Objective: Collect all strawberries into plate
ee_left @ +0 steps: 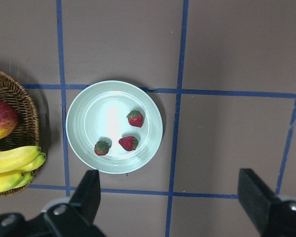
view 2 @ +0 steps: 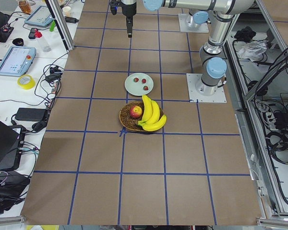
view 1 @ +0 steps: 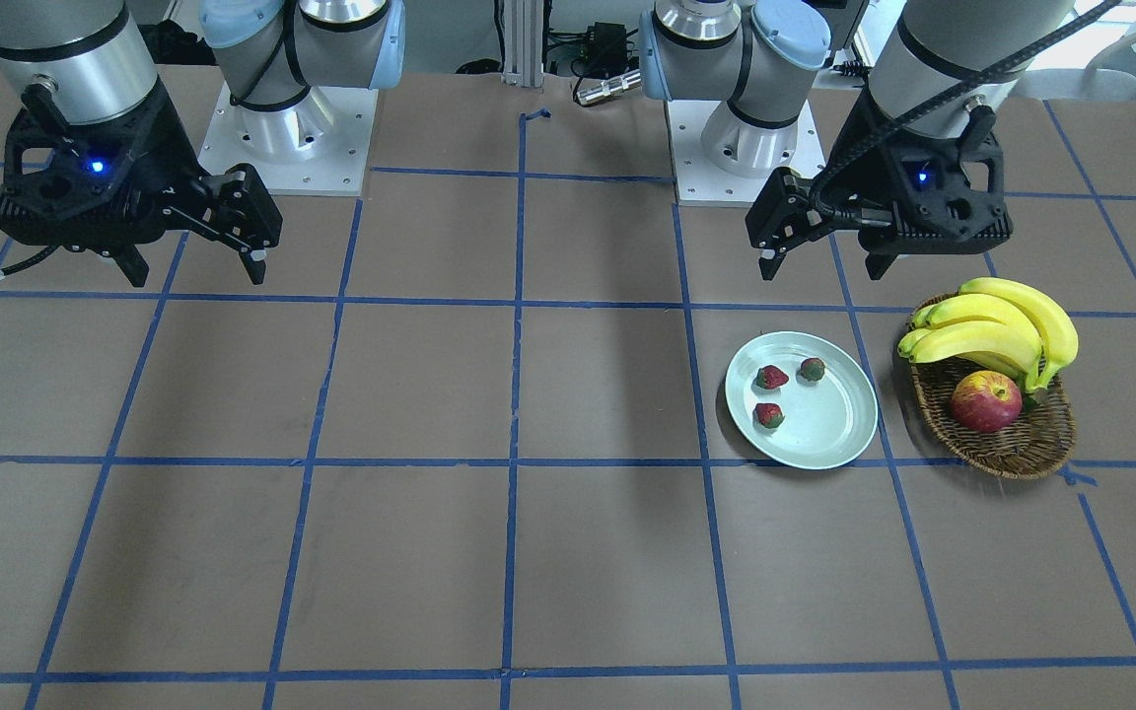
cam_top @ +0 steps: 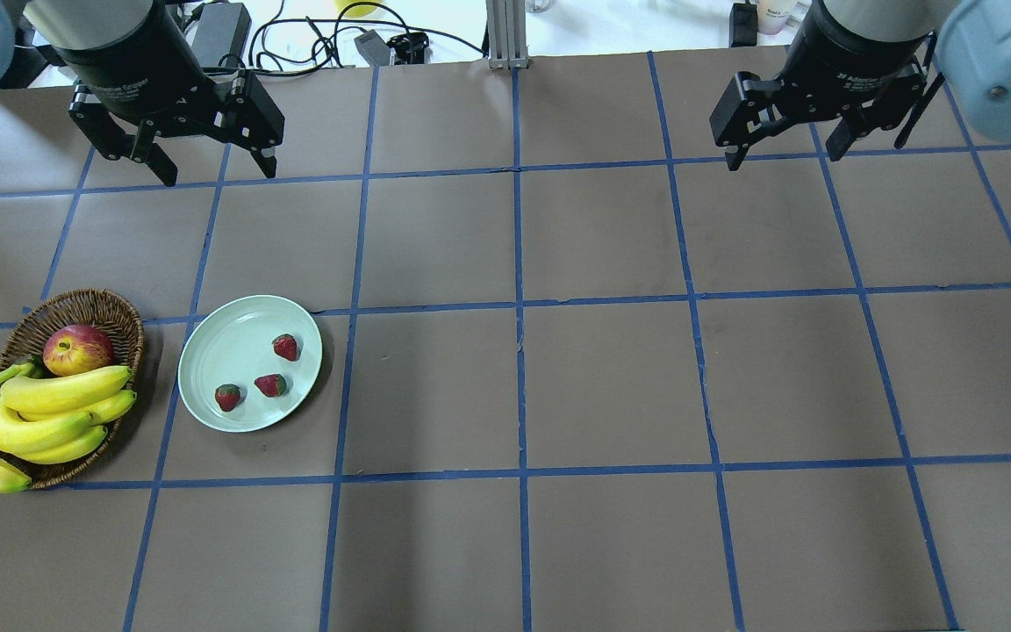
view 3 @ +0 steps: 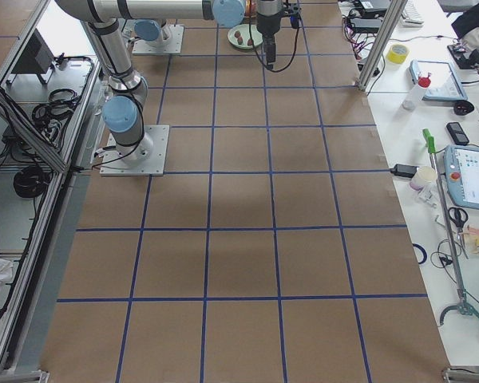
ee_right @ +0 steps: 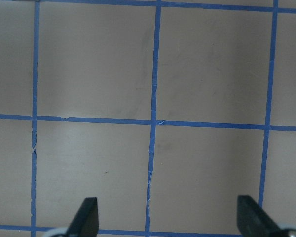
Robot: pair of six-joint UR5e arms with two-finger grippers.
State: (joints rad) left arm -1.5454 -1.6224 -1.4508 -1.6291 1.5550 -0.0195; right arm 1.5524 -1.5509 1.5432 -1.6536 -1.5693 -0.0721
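Three small red strawberries lie in the pale mint-green plate; they also show in the left wrist view and in the front view. My left gripper is open and empty, raised high above the table, behind the plate. My right gripper is open and empty, high over the far right of the table, over bare table in its wrist view.
A brown wicker basket stands left of the plate, holding a red-yellow apple and a bunch of bananas. The table is brown with blue tape grid lines. Arm bases stand at the back.
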